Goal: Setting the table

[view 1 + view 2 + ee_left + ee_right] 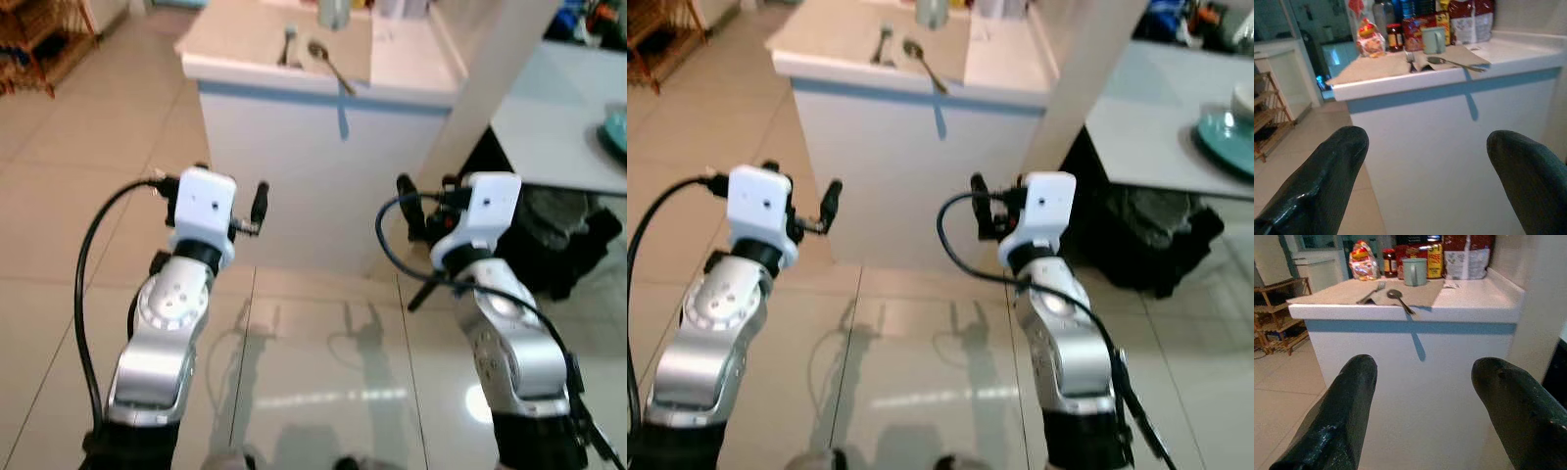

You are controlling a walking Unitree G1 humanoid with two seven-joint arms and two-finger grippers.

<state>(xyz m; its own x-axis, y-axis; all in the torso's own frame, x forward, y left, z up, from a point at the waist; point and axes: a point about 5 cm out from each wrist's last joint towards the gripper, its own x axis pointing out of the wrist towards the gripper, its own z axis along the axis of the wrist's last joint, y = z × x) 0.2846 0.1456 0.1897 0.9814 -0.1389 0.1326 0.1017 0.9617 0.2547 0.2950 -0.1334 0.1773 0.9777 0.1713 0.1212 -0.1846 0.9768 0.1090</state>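
Facing the counter (294, 147), both arms raised, jaws spread wide.

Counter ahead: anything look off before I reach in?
The spoon lies on the counter with its handle poking out past the front edge, so a bump could knock it off. The fork beside it lies fully on top. Both grippers, left and right, are open.

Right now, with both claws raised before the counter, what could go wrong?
The spoon lies with its handle past the counter edge; a clumsy touch could tip it to the floor. The fork lies close beside it, so one grasp may knock the other. The mug behind could be bumped on an overreach.
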